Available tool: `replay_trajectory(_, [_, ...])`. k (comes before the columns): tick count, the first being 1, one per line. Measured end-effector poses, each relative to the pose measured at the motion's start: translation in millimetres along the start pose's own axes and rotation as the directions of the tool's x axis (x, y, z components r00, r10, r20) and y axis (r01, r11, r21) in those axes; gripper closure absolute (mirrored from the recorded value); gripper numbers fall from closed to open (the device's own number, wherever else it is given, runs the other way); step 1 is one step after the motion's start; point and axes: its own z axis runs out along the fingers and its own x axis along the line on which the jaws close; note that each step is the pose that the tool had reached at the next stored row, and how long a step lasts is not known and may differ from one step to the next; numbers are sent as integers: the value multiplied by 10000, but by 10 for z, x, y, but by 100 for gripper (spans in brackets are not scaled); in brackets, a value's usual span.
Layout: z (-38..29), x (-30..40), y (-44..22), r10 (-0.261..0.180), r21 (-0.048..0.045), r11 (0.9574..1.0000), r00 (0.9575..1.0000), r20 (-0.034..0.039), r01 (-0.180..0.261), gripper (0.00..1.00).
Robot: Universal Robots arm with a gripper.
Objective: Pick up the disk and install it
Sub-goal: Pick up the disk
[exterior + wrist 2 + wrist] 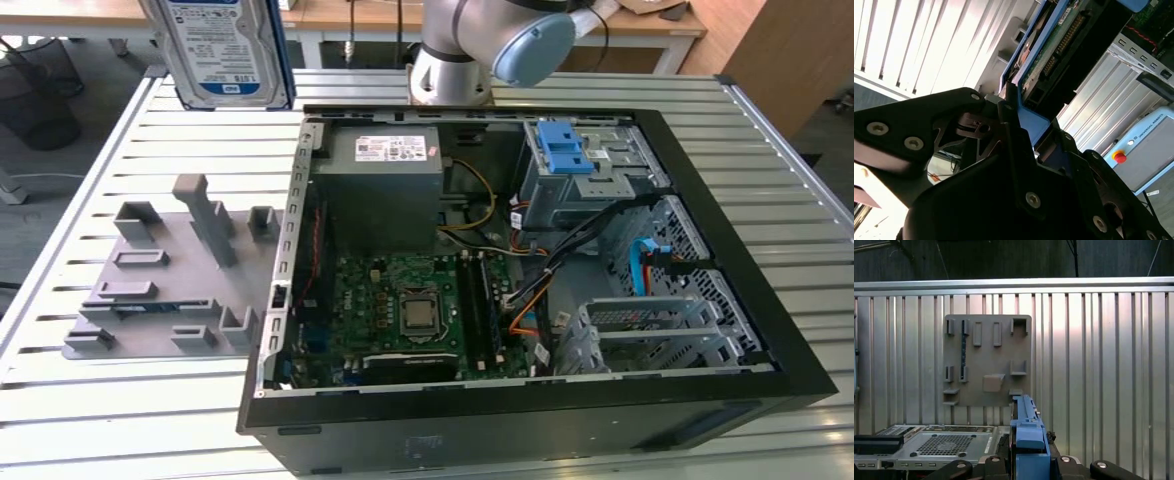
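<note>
Slatted metal forms the table (120, 420). On it an open computer case (534, 425) lies on its side, with a grey fixture plate (147, 300) just beside it on the exterior view's left. Laying the case flat turns its bays upward, so an arm working from above can reach them.

The disk (220, 50) is off the table. It hangs high near the exterior view's upper left corner, with its label side to the camera and blue rails along its edges. In the second wrist view the tool (1024, 112) is clamped on the disk. Its dark fingers (1006, 125) press a blue rail, and the drive's circuit board runs away from them. Gripping at the rail end, I judge, leaves the body free to slide into a bay.

Inside the case, the blue latch piece (574, 150) with its grey cage sits beside the power supply (380, 165), well apart from the disk. The disk is not yet installed.
</note>
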Motion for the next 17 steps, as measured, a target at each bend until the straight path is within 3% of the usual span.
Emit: replay_trajectory(17, [5,-8,-328,0,2,10000,10000,1,0,64])
